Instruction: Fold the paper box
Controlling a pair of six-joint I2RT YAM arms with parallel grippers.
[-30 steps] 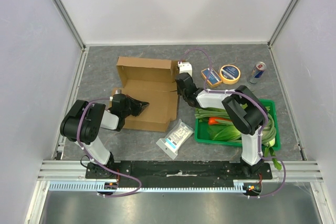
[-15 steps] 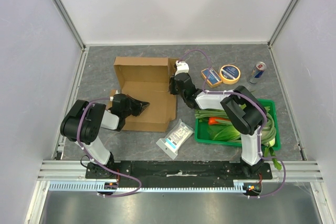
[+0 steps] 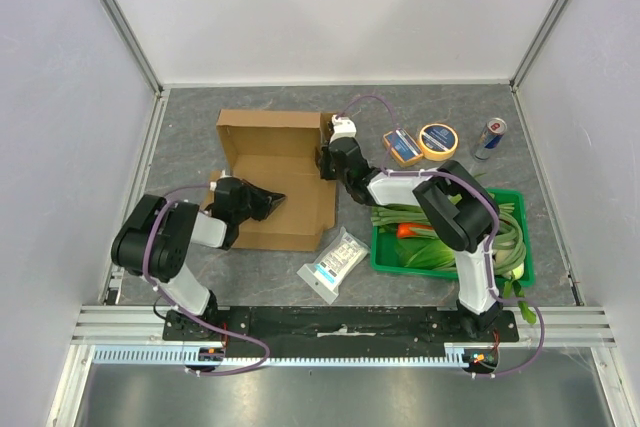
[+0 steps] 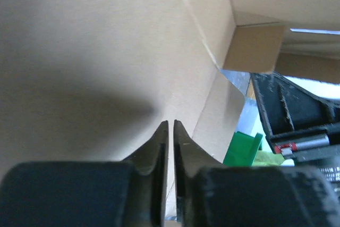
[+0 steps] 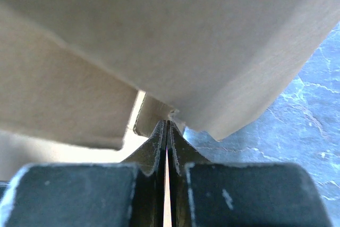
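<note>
The paper box lies left of centre as a flat brown tray with its back wall standing up. My left gripper lies low over the box floor from the left, shut, its tips pointing across bare cardboard with nothing between them. My right gripper is at the box's right side wall, also shut. Its tips press against the lower edge of a cardboard flap without holding it.
A green crate of vegetables stands right of the box, also seen in the left wrist view as a green crate. A white-and-blue packet lies in front. A small box, a tape roll and a can sit at the back right.
My right gripper has moved slightly left, up against the box's right wall, and the box has shifted slightly left. The left arm has barely moved.
</note>
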